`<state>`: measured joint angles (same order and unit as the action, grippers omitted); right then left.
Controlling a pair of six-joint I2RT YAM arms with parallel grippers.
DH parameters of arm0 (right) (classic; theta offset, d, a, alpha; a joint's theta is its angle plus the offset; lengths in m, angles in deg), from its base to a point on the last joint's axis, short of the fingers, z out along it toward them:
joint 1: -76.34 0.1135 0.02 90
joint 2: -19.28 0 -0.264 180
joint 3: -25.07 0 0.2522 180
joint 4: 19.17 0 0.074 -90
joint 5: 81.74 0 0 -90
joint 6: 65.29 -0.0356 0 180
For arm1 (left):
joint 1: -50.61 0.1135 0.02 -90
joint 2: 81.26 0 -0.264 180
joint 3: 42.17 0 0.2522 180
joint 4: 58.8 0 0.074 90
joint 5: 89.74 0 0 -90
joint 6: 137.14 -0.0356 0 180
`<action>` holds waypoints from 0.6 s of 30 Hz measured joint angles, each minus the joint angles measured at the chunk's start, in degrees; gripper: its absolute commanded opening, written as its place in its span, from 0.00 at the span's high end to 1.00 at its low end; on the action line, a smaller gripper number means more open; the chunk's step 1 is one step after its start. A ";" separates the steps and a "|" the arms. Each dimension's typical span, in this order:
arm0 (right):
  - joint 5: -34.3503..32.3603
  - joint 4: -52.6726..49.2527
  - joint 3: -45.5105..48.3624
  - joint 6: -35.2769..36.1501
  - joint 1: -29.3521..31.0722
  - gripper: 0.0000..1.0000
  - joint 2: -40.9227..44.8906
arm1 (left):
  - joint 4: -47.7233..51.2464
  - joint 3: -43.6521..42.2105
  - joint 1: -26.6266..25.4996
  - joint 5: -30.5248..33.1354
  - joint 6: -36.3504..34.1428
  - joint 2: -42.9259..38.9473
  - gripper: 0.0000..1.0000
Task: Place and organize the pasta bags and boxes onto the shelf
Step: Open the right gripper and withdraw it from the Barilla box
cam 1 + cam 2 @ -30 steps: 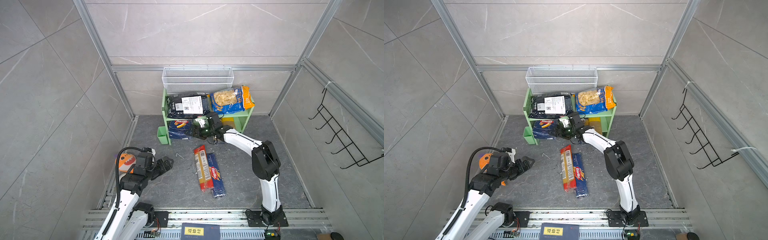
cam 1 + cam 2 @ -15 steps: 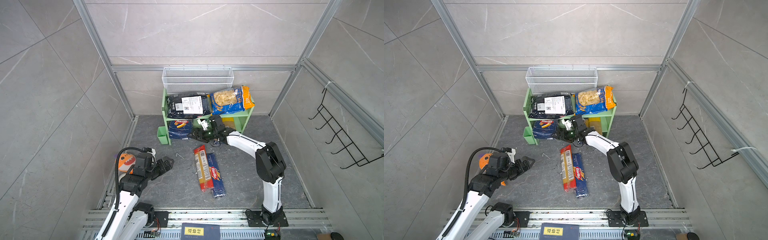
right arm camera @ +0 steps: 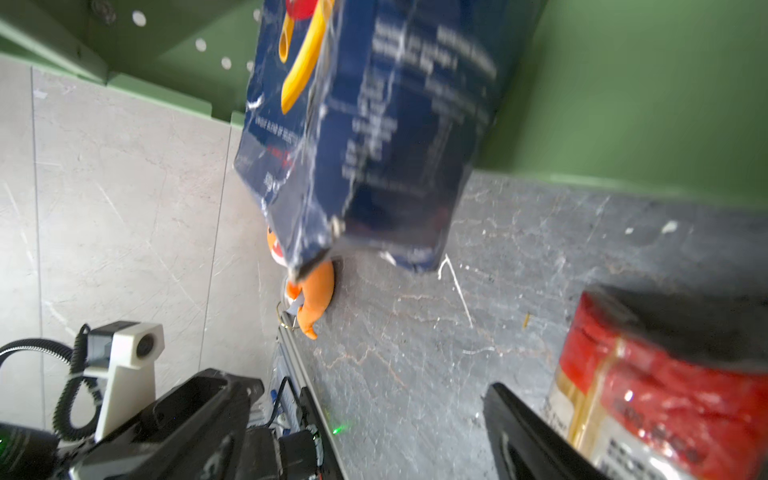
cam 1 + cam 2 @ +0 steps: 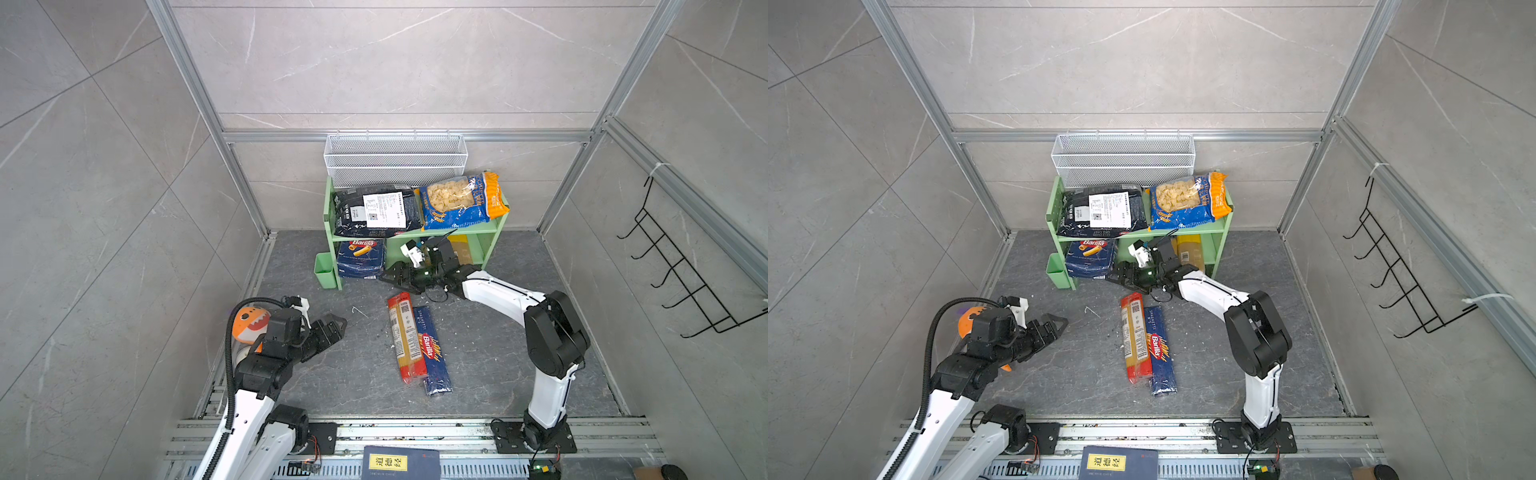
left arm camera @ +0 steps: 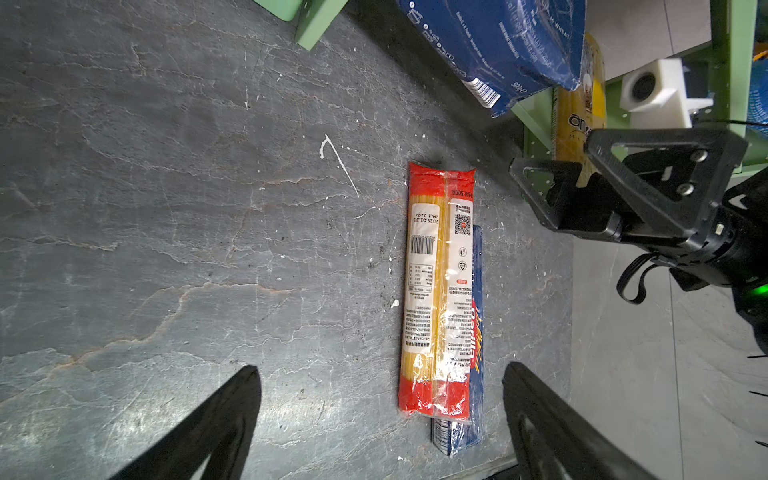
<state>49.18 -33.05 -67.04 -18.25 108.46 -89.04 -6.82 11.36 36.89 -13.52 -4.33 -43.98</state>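
The light green shelf [image 4: 496, 232] holds the black bag [image 4: 376, 210] and the blue-orange shell bag [image 4: 457, 201] on top. Below stand the wide Barilla box [image 4: 360, 257] [image 3: 374, 124] and a yellow spaghetti pack [image 4: 460, 248]. On the floor a red-yellow spaghetti pack [image 4: 403, 336] [image 5: 436, 291] lies against the narrow Barilla box [image 4: 434, 357]. My right gripper [image 4: 390, 276] [image 3: 365, 386] is open and empty, low before the shelf beside the wide box. At the left my left gripper [image 4: 338, 326] [image 5: 379, 368] hangs open and empty, facing the floor packs.
A white wire basket [image 4: 395, 160] hangs behind the shelf. A green cup [image 4: 324, 270] is on its left side. An orange plush shark [image 4: 249, 324] lies by the left arm. A dark book [image 4: 399, 463] rests on the front rail and a black rack [image 4: 681, 282] is on the right wall.
My right gripper has drawn back from the shelf's lower tier toward the front, leaving the wide box standing there. The left arm has not moved.
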 measured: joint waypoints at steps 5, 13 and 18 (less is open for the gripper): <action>0.50 2.12 5.27 -1.44 0.13 0.10 3.02 | 0.04 -0.07 0.00 -0.22 0.50 -0.83 0.07; -0.50 1.01 10.91 -1.25 5.25 0.10 11.34 | 0.59 -0.81 0.00 -0.24 0.96 -3.56 0.07; -4.24 -1.88 14.99 0.72 11.72 0.10 18.23 | 0.70 -2.51 0.00 -0.24 2.01 -4.72 0.07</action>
<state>44.94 -34.93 -52.04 -17.53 120.17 -70.81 -6.12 8.85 36.89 -13.76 -2.32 -48.70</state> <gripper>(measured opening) 0.900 0.926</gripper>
